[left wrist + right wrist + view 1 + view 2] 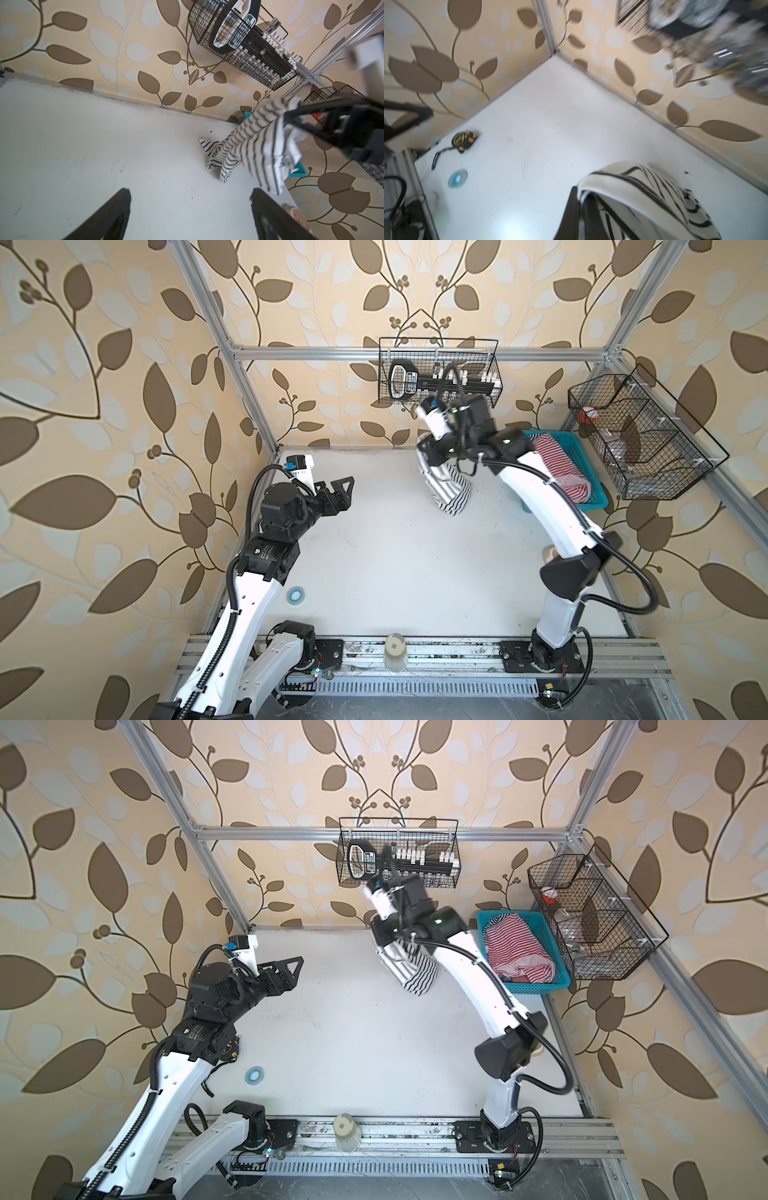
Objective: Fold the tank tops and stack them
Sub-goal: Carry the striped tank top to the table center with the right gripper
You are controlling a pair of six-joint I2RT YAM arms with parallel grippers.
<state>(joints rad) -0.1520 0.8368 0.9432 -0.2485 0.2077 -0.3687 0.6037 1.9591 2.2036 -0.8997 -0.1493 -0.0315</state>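
The black-striped tank top [451,489] is white and soft, and it hangs bunched near the middle of the back edge of the white table [395,556], pinched in the right gripper [291,119]. The red-striped tank top [519,952] lies crumpled in the blue basket [559,979] at the far right. The left gripper [347,491] is spread wide and holds nothing; the writing on the tool in the wire basket [494,364] is too blurry to read.

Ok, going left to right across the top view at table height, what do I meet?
Left gripper, jaws open and empty → black-striped tank top, hanging from the shut right gripper → red-striped tank top in the blue basket → wire rack.
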